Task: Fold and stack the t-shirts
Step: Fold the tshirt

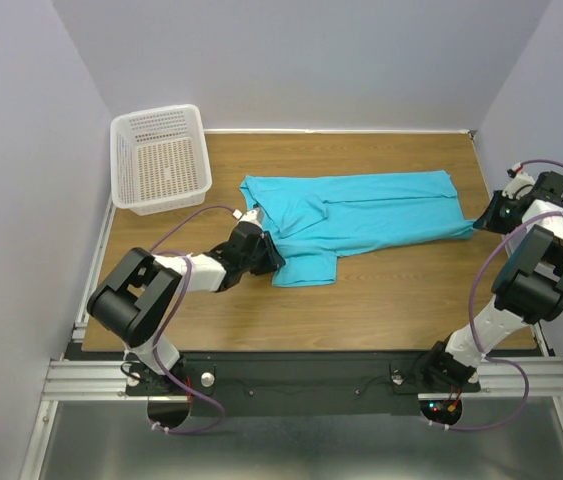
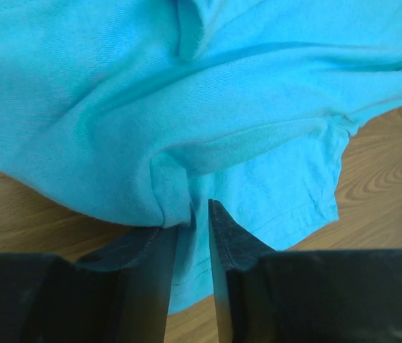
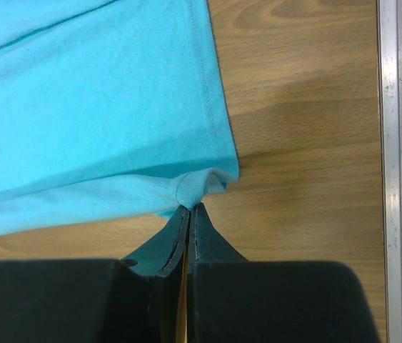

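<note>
The wooden surface [image 1: 381,300] carries only one turquoise t-shirt [image 1: 371,215] that I can see. It lies stretched sideways across the middle, with the hem toward my right arm and the neck end toward my left arm. To my judgement the task is at an early stage. The shirt forms a long band with a crease running along its length, so perhaps one lengthwise fold is there, but one sleeve sticks out toward the near edge and the cloth is not a compact packet at all. I see no finished stack anywhere, and no second shirt. The folding of this shirt and all the stacking are therefore left to do. The white mesh basket [image 1: 161,160] stands at the far left corner, well apart from the shirt. The right claw [image 3: 188,214] is pressed together on the near corner of the hem, and a small pucker of cloth shows just at its tips. The left claw [image 2: 199,214] sits at the place where the sleeve meets the body. Its jaws stand a little apart with bunched cloth at them, and I cannot tell if they already pinch it.
</note>
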Robot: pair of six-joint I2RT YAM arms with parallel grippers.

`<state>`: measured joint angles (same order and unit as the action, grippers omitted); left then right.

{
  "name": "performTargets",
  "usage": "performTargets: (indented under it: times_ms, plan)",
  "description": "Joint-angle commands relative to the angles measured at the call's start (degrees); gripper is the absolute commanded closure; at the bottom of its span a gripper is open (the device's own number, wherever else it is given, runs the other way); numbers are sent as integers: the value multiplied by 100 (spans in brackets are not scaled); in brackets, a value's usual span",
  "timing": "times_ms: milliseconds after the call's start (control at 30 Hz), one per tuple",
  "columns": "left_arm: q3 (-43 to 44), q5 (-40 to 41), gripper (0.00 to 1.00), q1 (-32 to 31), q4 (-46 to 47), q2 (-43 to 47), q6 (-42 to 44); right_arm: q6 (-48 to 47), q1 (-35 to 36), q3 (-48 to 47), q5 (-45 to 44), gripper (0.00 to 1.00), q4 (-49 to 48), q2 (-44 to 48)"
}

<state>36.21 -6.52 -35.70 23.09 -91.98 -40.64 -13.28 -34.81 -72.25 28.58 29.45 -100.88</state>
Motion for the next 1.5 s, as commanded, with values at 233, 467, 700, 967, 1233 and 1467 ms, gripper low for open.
performTargets:
  times_ms: [233,467,700,967,1233,1467]
  plan:
    - [-351,556,96,-77,-1148,574,302,27,-44,-17,122,99,-150,209]
    - [-123,240,100,-77,-1518,1691,452,9,-44,-70,34,99,-150,253]
    - [27,-15,100,37,-1791,2351,452,36,-44,-105,43,99,-150,253]
    - [-122,-909,100,501,-1554,2431,57,1,-44,-9,104,99,-142,394]
    - [-369,-2080,100,1311,-1026,2370,-331,-392,-44,149,253,99,16,341]
    - [-562,-2748,100,1320,-859,2027,-242,-1589,-44,641,87,99,701,200]
